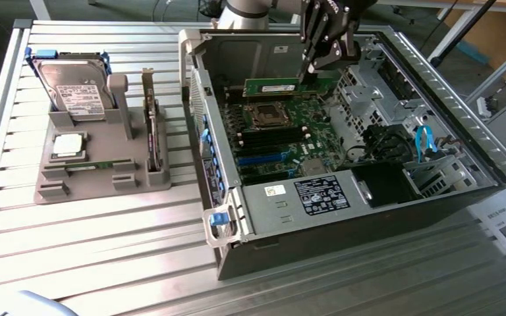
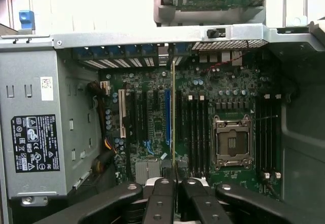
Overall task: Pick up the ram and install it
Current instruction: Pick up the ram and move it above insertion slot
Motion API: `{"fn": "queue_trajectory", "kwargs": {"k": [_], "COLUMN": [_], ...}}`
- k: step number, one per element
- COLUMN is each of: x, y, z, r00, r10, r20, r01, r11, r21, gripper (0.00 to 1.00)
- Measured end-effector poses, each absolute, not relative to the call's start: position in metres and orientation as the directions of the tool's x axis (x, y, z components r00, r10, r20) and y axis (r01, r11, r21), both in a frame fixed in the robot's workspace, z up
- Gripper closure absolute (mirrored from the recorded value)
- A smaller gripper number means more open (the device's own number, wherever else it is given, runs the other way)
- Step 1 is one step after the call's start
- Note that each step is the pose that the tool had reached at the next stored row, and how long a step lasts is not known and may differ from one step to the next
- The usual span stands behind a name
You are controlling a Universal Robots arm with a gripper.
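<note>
Slatted metal table (image 1: 103, 250); open computer case (image 1: 367, 237); jaws pinching ram (image 1: 275, 87) above motherboard (image 1: 279, 158); power-supply label (image 1: 323, 195) unreadable.

No words here are big enough to read. The black label (image 2: 34, 142) on the grey power box (image 2: 30, 71) has tiny white print and little round signs. The white sticker (image 1: 82, 102) on the hard drive (image 1: 70, 74) and the pale one on the ram (image 1: 275, 87) are too small to read.

your gripper (image 1: 311, 72) hides a middle part of the ram (image 1: 271, 87), in the exterior view; the power supply label (image 1: 321, 195) is unreadably small.
</note>
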State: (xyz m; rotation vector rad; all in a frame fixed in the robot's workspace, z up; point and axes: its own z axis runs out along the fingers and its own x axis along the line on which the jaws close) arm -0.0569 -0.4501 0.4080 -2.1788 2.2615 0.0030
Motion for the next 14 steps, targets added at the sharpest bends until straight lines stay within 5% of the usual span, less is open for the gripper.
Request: {"fn": "queue_trajectory", "kwargs": {"k": [14], "x": [-0.04], "y": [-0.45], "z": [0.408], "r00": [-0.037], "r10": [-0.999], "r20": [-0.002], "r01": [-0.999], "r11": [0.037], "r21": [0.0], "gripper": [0.88]}}
